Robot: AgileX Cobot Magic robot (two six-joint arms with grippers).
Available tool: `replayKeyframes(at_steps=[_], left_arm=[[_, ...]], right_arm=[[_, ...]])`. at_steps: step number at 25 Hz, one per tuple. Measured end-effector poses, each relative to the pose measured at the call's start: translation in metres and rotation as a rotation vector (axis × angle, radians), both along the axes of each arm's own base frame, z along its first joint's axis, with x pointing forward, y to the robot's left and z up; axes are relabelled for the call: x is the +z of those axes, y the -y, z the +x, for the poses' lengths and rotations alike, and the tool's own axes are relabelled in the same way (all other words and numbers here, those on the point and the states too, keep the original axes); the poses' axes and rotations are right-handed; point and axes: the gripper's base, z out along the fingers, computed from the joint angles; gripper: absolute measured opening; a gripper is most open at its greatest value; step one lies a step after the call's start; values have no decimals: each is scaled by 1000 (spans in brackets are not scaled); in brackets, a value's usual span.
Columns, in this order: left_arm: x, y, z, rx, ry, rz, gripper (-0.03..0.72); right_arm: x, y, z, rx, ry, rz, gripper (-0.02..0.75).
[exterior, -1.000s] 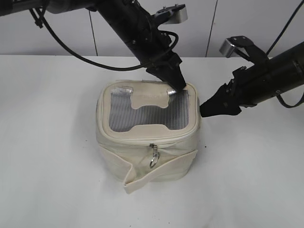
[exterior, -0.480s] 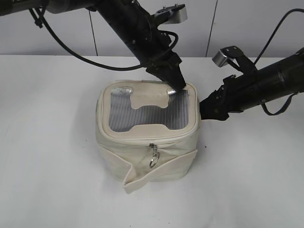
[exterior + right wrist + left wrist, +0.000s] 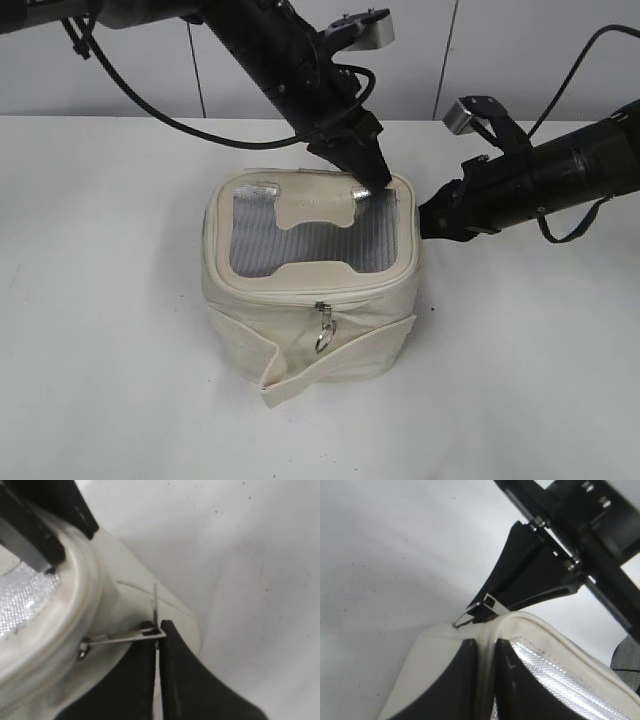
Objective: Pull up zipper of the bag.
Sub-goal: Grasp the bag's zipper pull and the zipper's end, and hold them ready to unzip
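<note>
The cream bag stands on the white table, its grey mesh top panel facing up and a loose strap band wrapped round its lower half. The zipper runs along the top rim; on the near face a small silver slider with a ring pull hangs down.

The left gripper comes in from above and presses on the far right corner of the bag's top. In the left wrist view its fingers are drawn narrow with a thin metal zipper pull at the raised cream rim of the bag pinched between them.

The right gripper reaches in from the right and meets the bag's upper right edge. In the right wrist view its fingers are nearly together, clamped on a thin metal wire pull that leads from the zip track at the bag's rim
</note>
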Motion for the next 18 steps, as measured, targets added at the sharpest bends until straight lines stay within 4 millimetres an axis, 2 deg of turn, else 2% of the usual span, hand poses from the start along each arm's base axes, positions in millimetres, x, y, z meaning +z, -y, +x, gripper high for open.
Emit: replayKeyframes(at_steps=[5, 14, 18], left_arm=[[0, 0, 0, 0, 1, 2, 74], [0, 0, 0, 0, 1, 2, 74], [0, 0, 0, -1, -1, 0, 73]], right_arm=[[-1, 4, -6, -11, -96, -59, 6], [15, 7, -19, 12, -199, -97, 6], [28, 7, -26, 40, -212, -98, 6]])
